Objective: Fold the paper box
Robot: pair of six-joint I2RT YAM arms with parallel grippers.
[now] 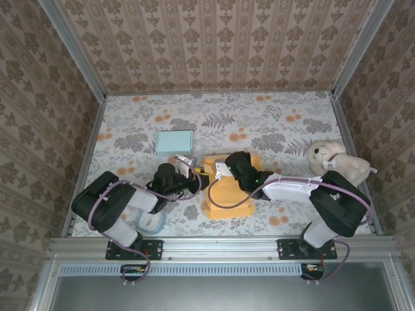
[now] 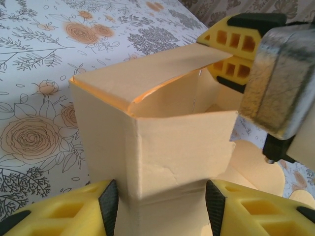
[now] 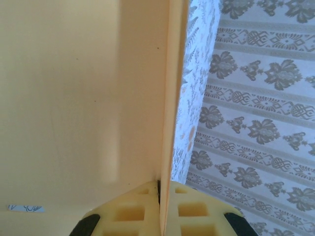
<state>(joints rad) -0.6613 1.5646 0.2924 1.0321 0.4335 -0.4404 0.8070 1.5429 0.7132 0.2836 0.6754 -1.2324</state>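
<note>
The orange paper box [image 1: 230,194] stands half-folded at the table's middle front. In the left wrist view its near wall [image 2: 172,147] rises upright with a top flap [image 2: 142,73] leaning over the hollow inside. My left gripper [image 2: 161,206] is open, its two pads straddling the box's near lower corner, one on each side. My right gripper [image 3: 160,196] is shut on the thin edge of a box wall [image 3: 74,98], with one finger on each face. From the left wrist its yellow fingers [image 2: 236,37] show at the box's far side. From above, the two grippers [image 1: 198,181] [image 1: 224,172] meet at the box's upper left.
A closed light-blue box [image 1: 175,140] lies behind the orange box to the left. A cream plush toy [image 1: 337,159] sits at the right edge. A small pale-blue object [image 1: 151,222] lies by the left arm's base. Patterned walls enclose the floral table [image 1: 259,123].
</note>
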